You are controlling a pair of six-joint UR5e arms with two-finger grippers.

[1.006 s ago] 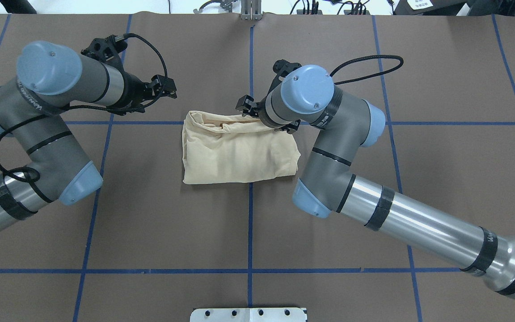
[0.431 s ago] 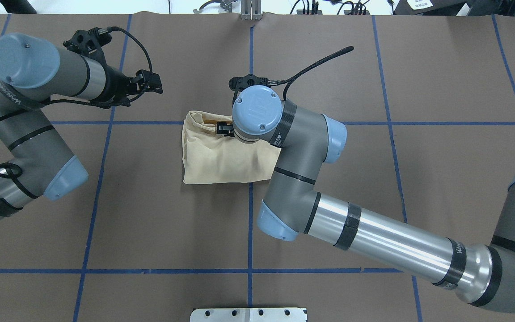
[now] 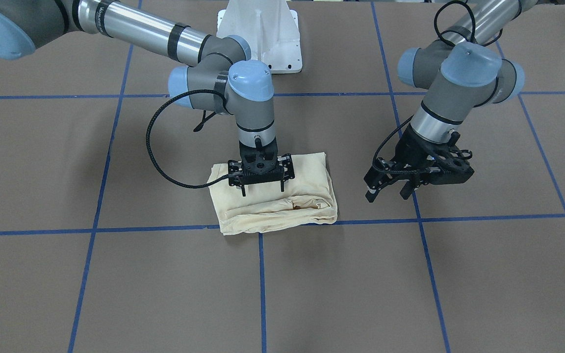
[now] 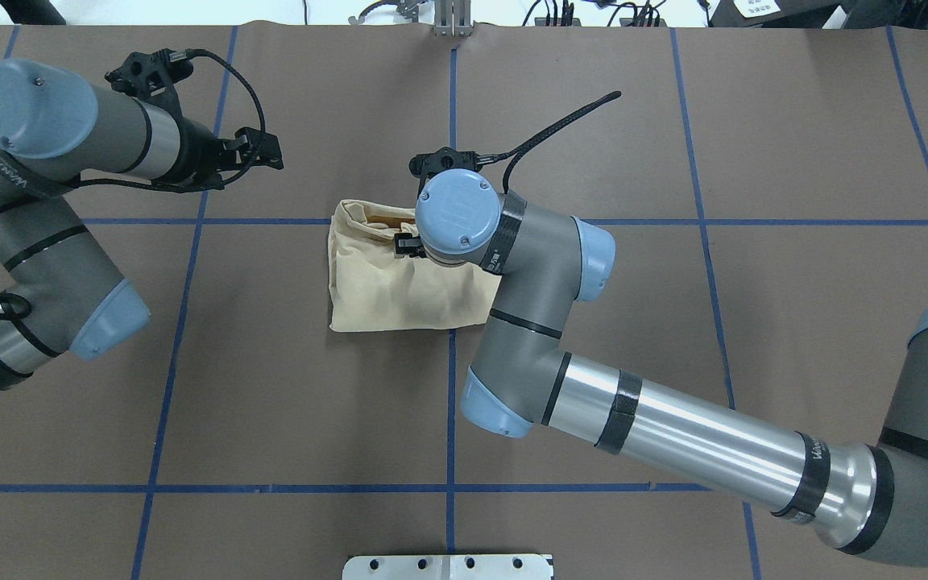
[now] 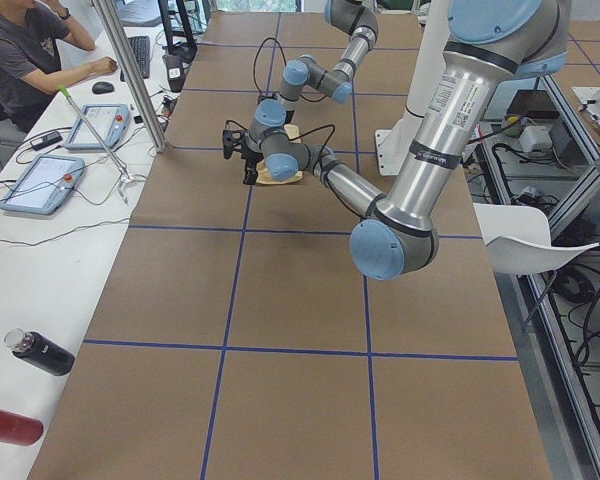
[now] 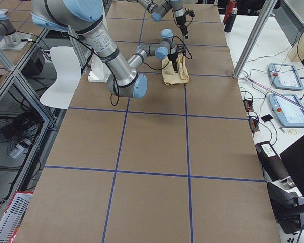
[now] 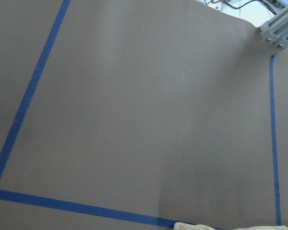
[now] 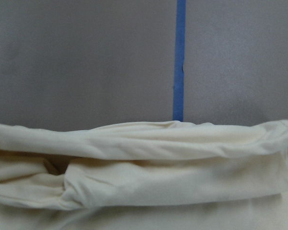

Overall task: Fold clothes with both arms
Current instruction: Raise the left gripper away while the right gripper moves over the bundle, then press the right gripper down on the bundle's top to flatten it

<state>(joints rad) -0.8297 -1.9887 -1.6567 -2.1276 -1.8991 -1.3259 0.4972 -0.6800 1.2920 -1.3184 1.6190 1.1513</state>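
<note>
Black and spread wide, the right jaws are pointed straight down from the right arm (image 3: 255, 113), with the tips at or just above the top layer of the shirt (image 3: 275, 211). Nothing is pinched, and contact with the cloth cannot be confirmed. The left jaws, on the left arm (image 3: 451, 93), are likewise spread and empty. They are held tilted above bare desk (image 3: 115, 284) to the left of the shirt and apart from it.

The shirt is laid as a compact folded bundle near the middle of the desk, by a crossing of blue tape lines (image 3: 115, 229). Its far edge is shown in the right wrist view as a loose, rolled stack of layers rather than a flat crease.

Trouble is judged most likely at that edge. If the right jaws are closed there, only the top layer might be caught, or too many, and the fold could be pulled open. With the left jaws apart from the cloth, the bundle could be dragged askew by a one-sided pull.

Counted: one shirt, two arms, two sets of jaws.
</note>
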